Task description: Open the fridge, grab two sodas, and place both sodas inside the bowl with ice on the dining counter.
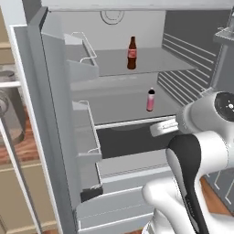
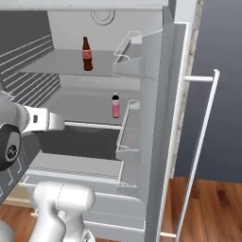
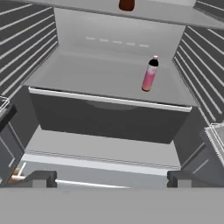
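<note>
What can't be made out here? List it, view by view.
- Cola bottle: hand view, the top edge cuts off all but its base.
- Cola bottle's label: left base view, too small to read.
- Pink bottle: both base views, contents too small to tell.
- Right door's shelves: left base view, cut by the edge and hidden behind the arm.

fridge (image 1: 55, 114): matt grey (smooth) | soda (image 1: 132, 53): glossy brown

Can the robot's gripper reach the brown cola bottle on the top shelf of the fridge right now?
Probably yes. The light-grey fridge stands open, and the dark-brown cola bottle with the red label stands alone on the upper shelf with nothing before it. The open gripper sits lower, so it must rise first.
</note>
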